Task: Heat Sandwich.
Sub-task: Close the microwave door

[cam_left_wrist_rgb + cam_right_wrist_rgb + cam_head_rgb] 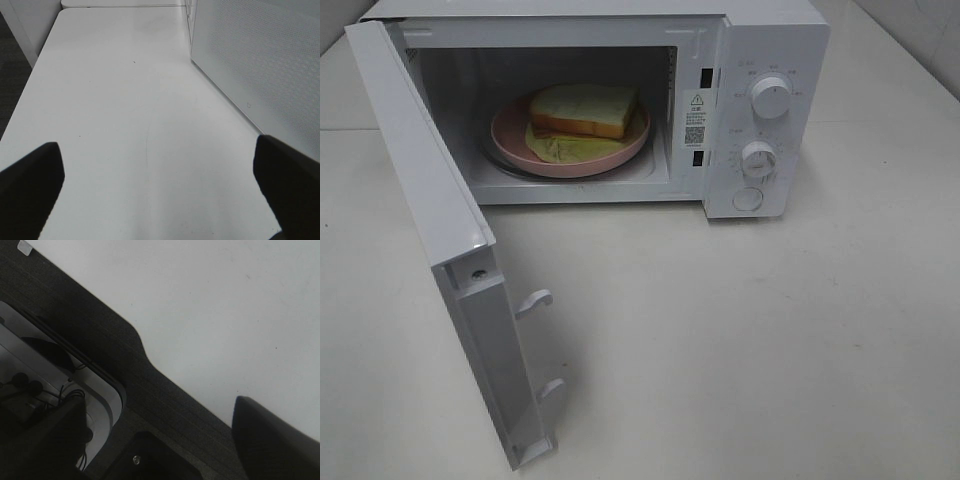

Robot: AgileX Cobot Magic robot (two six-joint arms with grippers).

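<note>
Fingers (30, 190) on the left gripper (156, 147) are spread way wide with nothing between them, just bare white table (125, 75) under the gap. Out ahead of them and off to one side stands a white dotted panel (250, 65), which looks to me like the microwave's door, upright and just beside that finger's line of reach but not touching it. Same deal on the right gripper (160, 402): its fingers (270, 440) are wide apart and holding nothing. One of them is pretty blurry, but the gap is obvious. That pair hangs over the table's edge, so between and below them you get a dark strip of floor (100, 340), with the tabletop running out beyond one finger and some grey base with cables (30, 375) past the other. Neither gripper shows up in the high view, so I can't tell how far either is from the food. The sandwich (580, 122) is well away from both sets of fingers: it's a chunky bread slice on top of a flat yellow-green layer, lying on a round pink plate (510, 135) inside the cavity of the microwave (760, 60). The door (420, 170) is swung fully open, with its two latch hooks sticking out of its edge, and the two dials (772, 97) sit on the front panel on the far side of the cavity from the door.
</note>
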